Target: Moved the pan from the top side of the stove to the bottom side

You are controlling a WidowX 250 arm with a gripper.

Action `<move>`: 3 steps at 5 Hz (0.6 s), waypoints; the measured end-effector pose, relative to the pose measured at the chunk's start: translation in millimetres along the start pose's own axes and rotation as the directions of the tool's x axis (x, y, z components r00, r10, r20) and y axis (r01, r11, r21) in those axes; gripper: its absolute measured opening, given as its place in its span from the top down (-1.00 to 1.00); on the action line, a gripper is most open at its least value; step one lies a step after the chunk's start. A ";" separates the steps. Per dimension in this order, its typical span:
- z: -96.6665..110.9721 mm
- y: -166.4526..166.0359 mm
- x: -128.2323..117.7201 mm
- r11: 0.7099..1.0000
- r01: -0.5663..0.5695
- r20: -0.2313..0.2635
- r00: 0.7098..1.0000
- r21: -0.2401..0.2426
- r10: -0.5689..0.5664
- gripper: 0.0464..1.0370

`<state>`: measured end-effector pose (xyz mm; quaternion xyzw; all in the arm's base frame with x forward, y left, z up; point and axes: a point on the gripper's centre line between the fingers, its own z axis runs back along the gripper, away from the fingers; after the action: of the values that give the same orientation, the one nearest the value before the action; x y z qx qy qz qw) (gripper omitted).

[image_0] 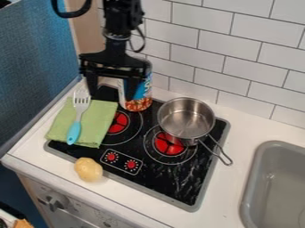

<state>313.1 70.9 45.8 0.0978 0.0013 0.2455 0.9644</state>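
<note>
Gripper [111,95] hangs over the stove's [199,193] far-left corner, fingers wide apart, nothing held. Pan [186,118] sits by the far-right corner, handle out past the right edge. Fork-like utensil [80,107] lies on green cloth [100,120], left side of stove.

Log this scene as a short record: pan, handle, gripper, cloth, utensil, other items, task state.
pan: metal saucepan, upright and uncovered, on the far right of the stove
handle: wire loop, pointing to the near right, past the stove's edge
gripper: black gripper, open, at the far left, away from the saucepan
cloth: green cloth, on the stove's left side
utensil: slotted utensil with blue handle, on the cloth
other items: can at the back; potato at the near left
task state: saucepan not at the bottom side
</note>
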 end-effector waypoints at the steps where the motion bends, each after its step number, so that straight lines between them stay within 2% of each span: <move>1: 3.7 -22.7 -2.6 0.998 0.038 0.029 0.999 -0.044 -0.037 -0.93; 2: 1.6 -43.0 -2.8 0.997 0.054 0.052 0.997 -0.046 -0.052 -0.93; 3: -11.7 -52.8 -1.6 0.998 0.043 0.053 0.998 -0.050 -0.040 -0.93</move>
<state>336.1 27.0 24.2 0.0794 -0.0282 0.2228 0.9712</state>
